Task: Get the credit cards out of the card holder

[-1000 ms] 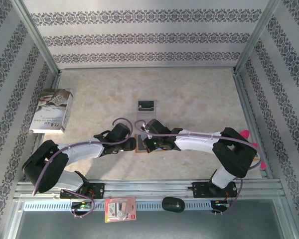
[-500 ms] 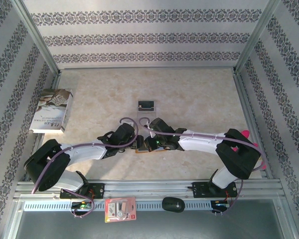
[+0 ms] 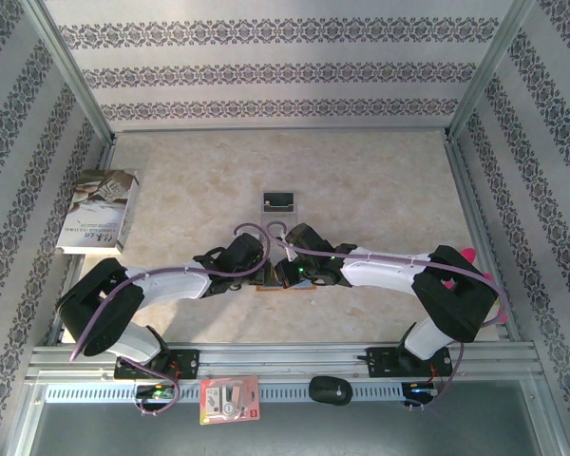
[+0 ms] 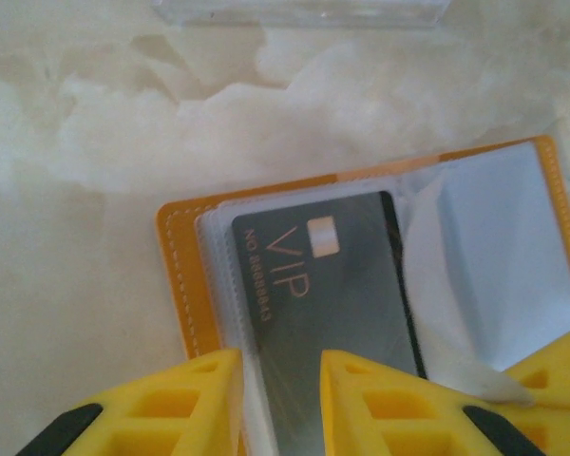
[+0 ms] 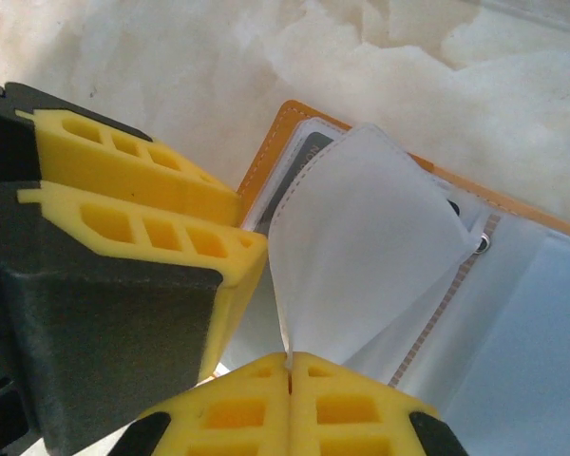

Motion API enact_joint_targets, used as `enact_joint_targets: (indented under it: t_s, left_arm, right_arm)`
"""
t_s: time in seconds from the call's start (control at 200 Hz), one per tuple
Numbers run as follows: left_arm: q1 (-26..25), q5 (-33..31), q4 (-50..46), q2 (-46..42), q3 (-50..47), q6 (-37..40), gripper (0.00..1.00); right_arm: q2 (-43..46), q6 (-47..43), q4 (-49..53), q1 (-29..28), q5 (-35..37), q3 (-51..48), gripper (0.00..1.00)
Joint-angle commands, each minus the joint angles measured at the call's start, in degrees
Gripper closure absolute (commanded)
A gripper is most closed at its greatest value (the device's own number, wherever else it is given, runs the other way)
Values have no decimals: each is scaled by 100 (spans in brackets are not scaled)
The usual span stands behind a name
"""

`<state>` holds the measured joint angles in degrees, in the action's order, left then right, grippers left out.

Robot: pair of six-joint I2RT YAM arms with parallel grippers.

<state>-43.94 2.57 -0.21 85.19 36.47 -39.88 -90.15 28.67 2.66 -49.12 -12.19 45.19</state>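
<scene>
- Card holder [image 4: 179, 285] lies open on the counter [image 4: 66, 247], at the near middle between the two arms.
- Right fingers [image 5: 237, 404] are pinched shut on a clear sleeve [image 5: 361, 228], holding it up off the dark VIP card [image 4: 332, 313], which sits in its pocket.
- Left fingers [image 4: 185, 404] — narrow, a gap showing, gripping nothing that I can see — straddle the card's left long edge.
- The card's long axis runs straight away from them, so the pull looks like the left arm's.

The card holder [image 4: 182, 275] looked like stitched, matt orange leather with cloudy plastic sleeves; the credit card [image 4: 332, 313] was dark, faintly glossy plastic; the table [image 4: 95, 123] was smooth and marbled.
</scene>
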Motion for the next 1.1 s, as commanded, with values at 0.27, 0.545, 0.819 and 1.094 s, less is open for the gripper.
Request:
enact_joint_targets:
  t_s: [0.27,0.545,0.819,1.094]
  left_arm:
    - [-88,258,-520,711,185,221,77]
    - [-79,380,-579,816,168,231,84]
    - [-88,438,-562,608,107,227,77]
    - [-88,474,-516,534,130,217,70]
  right_arm:
    - [59,320,-21,-12,142,-55,100]
    - [555,984,977,263,1094,-312,97]
    - [1778,1150,1696,558,1851,-653,64]
    - [1219,249,811,613,-854,209,67]
